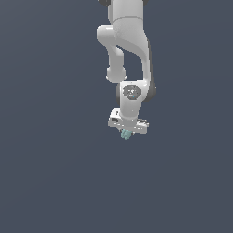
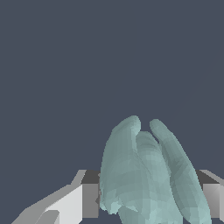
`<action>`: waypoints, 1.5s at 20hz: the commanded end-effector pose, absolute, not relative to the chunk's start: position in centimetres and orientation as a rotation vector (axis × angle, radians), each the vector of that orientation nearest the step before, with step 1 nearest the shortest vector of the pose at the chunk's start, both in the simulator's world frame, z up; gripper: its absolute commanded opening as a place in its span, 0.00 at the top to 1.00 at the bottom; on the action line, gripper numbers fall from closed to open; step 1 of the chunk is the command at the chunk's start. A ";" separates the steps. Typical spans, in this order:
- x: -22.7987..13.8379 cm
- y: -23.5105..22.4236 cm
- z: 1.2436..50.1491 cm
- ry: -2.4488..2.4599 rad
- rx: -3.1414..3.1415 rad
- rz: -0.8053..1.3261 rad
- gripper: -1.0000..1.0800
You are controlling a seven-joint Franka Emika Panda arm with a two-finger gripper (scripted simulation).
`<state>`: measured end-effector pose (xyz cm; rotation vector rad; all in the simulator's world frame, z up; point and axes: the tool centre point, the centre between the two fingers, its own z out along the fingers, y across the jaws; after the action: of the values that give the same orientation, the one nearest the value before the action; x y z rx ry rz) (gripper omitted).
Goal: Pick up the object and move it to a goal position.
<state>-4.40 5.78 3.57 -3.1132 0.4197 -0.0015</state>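
The object (image 1: 125, 134) is a tiny pale teal-green lump that hangs just under the white gripper (image 1: 127, 132) near the middle of the exterior view. In the wrist view the object (image 2: 144, 175) is large and lumpy, with several rounded lobes, and it sits between the two fingers (image 2: 89, 197), which press on its sides. The gripper is shut on the object. The white arm comes down from the top of the exterior view. The fingertips are mostly hidden behind the object.
Only a plain dark grey-blue surface (image 1: 54, 173) shows around the arm in both views. No goal marker and no other thing is in view.
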 end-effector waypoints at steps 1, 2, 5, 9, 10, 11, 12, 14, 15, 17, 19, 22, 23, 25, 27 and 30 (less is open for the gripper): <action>-4.4 5.8 3.6 0.420 -3.113 -0.002 1.00; -4.4 5.7 3.7 0.420 -3.113 -0.002 1.00; -4.6 5.7 4.1 0.420 -3.113 -0.002 1.00; -4.9 5.4 5.4 0.420 -3.113 -0.002 1.00; -5.0 5.3 5.8 0.420 -3.113 -0.002 1.00; -5.1 5.2 6.3 0.420 -3.113 -0.002 1.00; -5.3 5.1 6.8 0.420 -3.113 -0.002 1.00; -5.6 4.9 8.0 0.420 -3.113 -0.002 1.00; -5.8 4.8 8.7 0.420 -3.113 -0.002 1.00; -6.2 4.5 10.1 0.420 -3.113 -0.002 1.00; -6.6 4.2 11.8 0.420 -3.113 -0.001 1.00; -7.4 3.7 14.6 0.420 -3.113 -0.001 1.00; -7.6 3.5 15.6 0.420 -3.113 -0.001 1.00; -8.1 3.2 17.5 0.420 -3.113 -0.001 1.00; -8.6 2.8 19.5 0.420 -3.113 -0.001 1.00; -9.4 2.2 22.7 0.420 -3.113 -0.001 1.00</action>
<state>-8.98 2.50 21.07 -3.1126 0.4205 -0.0011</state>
